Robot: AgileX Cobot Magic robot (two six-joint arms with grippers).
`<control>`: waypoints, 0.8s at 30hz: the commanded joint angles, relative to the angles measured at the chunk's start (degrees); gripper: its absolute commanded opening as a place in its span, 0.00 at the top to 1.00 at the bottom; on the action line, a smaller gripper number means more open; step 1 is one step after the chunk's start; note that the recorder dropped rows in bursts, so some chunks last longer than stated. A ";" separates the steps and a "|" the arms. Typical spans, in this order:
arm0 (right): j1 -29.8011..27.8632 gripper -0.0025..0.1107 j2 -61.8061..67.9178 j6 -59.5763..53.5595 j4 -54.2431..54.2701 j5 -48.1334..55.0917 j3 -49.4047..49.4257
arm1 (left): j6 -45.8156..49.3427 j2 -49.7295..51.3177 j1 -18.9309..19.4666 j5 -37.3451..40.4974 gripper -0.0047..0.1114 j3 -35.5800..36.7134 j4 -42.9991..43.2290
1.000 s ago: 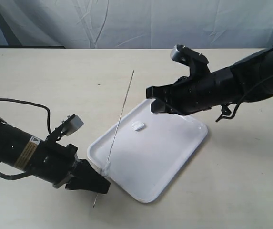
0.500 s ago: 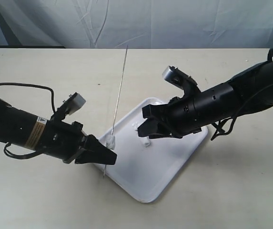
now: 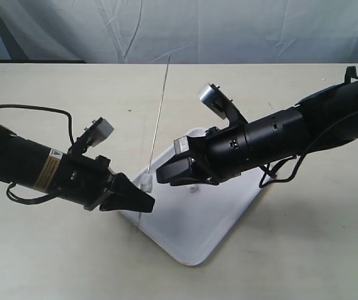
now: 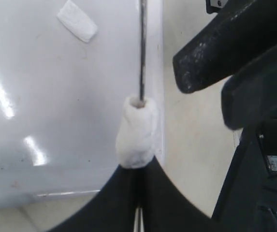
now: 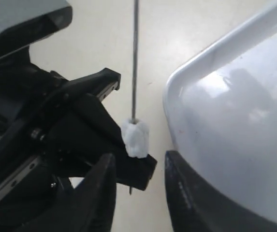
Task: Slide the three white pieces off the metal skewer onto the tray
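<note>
My left gripper (image 3: 145,204) is shut on the lower end of the metal skewer (image 3: 159,112), holding it steeply upright over the near-left corner of the tray (image 3: 197,234). One white piece (image 3: 145,183) sits on the skewer just above the left fingertips (image 4: 128,183). My right gripper (image 3: 161,174) is open, its tips just right of that piece, with nothing between them. In the right wrist view the white piece (image 5: 136,137) lies a little ahead of the gap of the right gripper (image 5: 139,158). A loose white piece (image 3: 193,187) lies on the tray.
The white tray (image 5: 235,121) lies skewed on a beige table (image 3: 303,250). A pale backdrop hangs behind. The left arm's black cable (image 3: 35,109) loops over the table at left. In the left wrist view another loose white piece (image 4: 78,20) lies on the tray (image 4: 56,96).
The right gripper opened and came from the tray's far side to the skewer's white piece. The left gripper lifted the skewer and stood it steeper.
</note>
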 commanded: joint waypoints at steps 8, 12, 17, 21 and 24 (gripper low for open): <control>2.14 0.68 -0.07 -2.28 3.41 -2.30 0.16 | -1.11 -0.11 0.28 -6.66 0.96 -2.48 -0.10; 2.14 0.68 -0.07 -2.27 3.67 -2.74 0.16 | -1.23 -0.11 0.28 -6.66 0.96 -2.48 0.36; 2.14 0.78 -0.07 -3.12 4.68 -2.87 0.16 | -1.23 -0.11 0.28 -8.79 0.96 -2.48 0.57; 2.14 0.88 -0.07 -3.59 6.37 -3.08 0.16 | -1.23 -0.11 0.28 -7.71 0.96 -2.48 1.03; 2.14 0.87 -0.07 -3.98 6.97 -3.34 0.16 | -1.23 -0.11 0.28 -7.96 0.96 -2.48 1.73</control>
